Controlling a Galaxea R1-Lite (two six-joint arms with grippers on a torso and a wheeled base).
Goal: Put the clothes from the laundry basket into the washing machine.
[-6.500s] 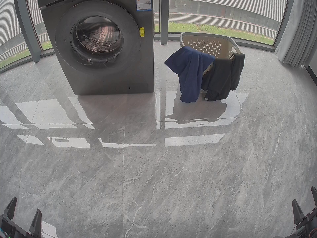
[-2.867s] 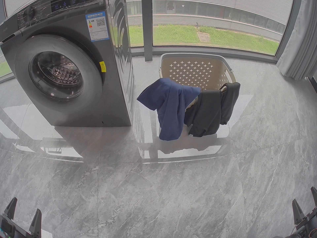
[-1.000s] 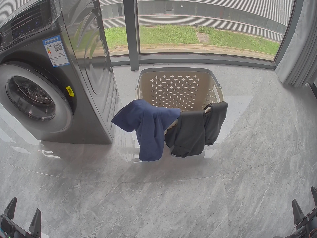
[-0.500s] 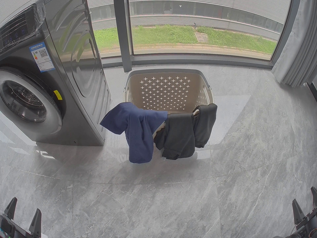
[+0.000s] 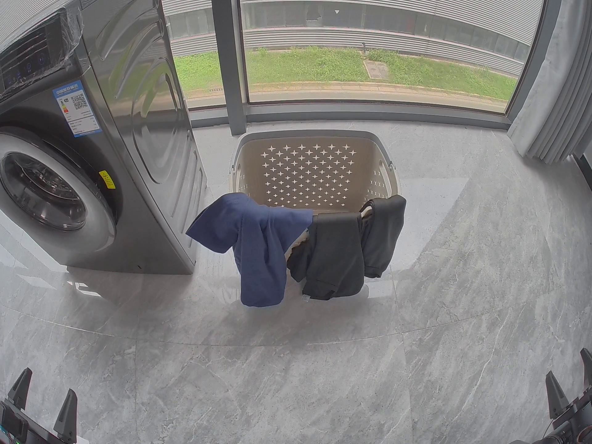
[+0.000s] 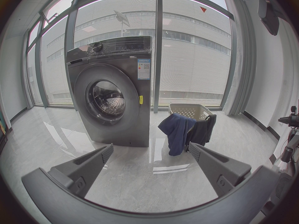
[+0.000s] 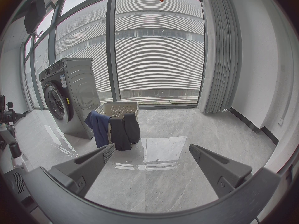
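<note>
- Blue garment (image 5: pixel 259 248) and dark garment (image 5: pixel 345 254) hang over the near rim of the laundry basket (image 5: pixel 314 138), mid-frame, right of the washing machine (image 5: pixel 123 155).
- Both look soft, light and floppy; pinch a bunched fold at the rim.
- Left hand (image 5: pixel 46 386) and right hand (image 5: pixel 567 368), in the bottom corners, are wide open and empty.
- The basket's bottom is hidden, so you can't tell if more clothes lie inside.

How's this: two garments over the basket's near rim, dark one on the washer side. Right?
No: the blue garment is on the washing machine side, the dark garment beyond it, both draped over the near rim of the laundry basket. Head view shows it.
</note>
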